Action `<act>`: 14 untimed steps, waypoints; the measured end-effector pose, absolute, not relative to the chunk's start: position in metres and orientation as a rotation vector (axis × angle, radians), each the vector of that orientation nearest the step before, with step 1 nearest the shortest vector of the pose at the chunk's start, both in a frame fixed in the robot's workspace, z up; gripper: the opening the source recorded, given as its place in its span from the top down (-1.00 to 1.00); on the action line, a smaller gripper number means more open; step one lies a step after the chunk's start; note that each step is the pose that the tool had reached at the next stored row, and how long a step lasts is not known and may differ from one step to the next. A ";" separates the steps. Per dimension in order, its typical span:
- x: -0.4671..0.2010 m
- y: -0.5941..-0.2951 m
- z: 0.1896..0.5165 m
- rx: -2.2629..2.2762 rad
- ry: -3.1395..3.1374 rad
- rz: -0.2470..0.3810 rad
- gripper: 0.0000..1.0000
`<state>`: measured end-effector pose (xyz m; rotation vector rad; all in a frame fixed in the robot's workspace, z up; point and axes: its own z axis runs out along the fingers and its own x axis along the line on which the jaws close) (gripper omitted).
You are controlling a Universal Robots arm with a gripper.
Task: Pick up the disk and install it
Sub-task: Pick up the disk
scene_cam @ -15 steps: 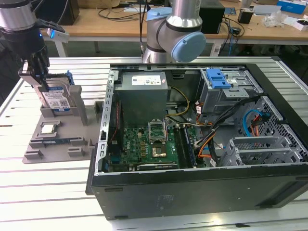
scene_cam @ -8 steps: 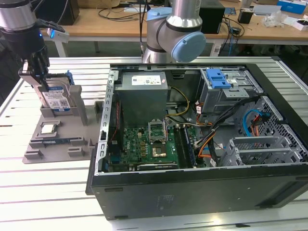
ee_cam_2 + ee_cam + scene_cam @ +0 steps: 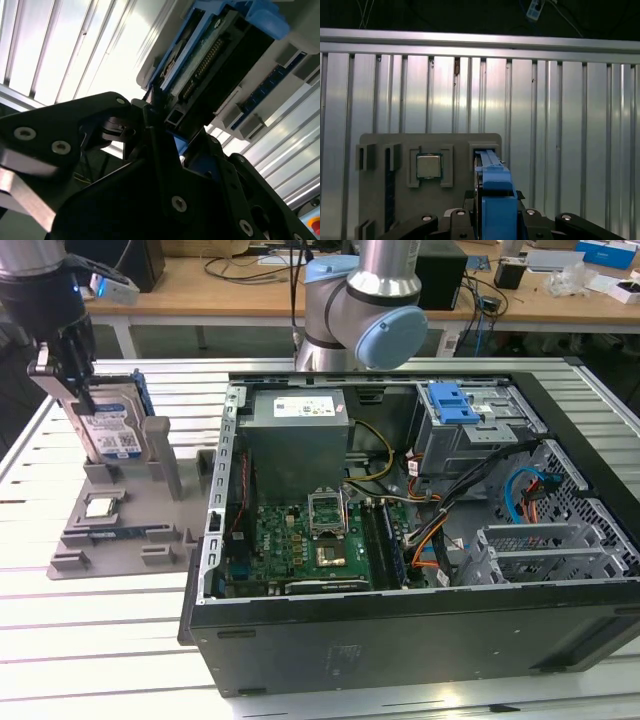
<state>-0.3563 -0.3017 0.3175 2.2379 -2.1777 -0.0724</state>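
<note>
Slatted metal table (image 3: 100, 640), lab benches behind | open computer case (image 3: 400, 640) centre to 3 o'clock in the exterior view | grey fixture (image 3: 110, 540) at 9 o'clock | the disk (image 3: 112, 430) upright in the fixture, 10 o'clock | gripper (image 3: 68, 385) clamped narrow on the disk's top edge | square chip (image 3: 103, 506) just below the disk, 6 o'clock of it

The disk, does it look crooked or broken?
Nothing stands out. The disk stands upright on its edge in the grey holder, with no damage that shows, and the gripper is at its top.
</note>
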 end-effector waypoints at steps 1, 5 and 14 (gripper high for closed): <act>-0.356 -0.301 0.321 2.238 -2.178 -0.072 0.26; -0.356 -0.301 0.333 2.238 -2.178 -0.072 0.26; -0.356 -0.298 0.365 2.238 -2.178 -0.072 0.26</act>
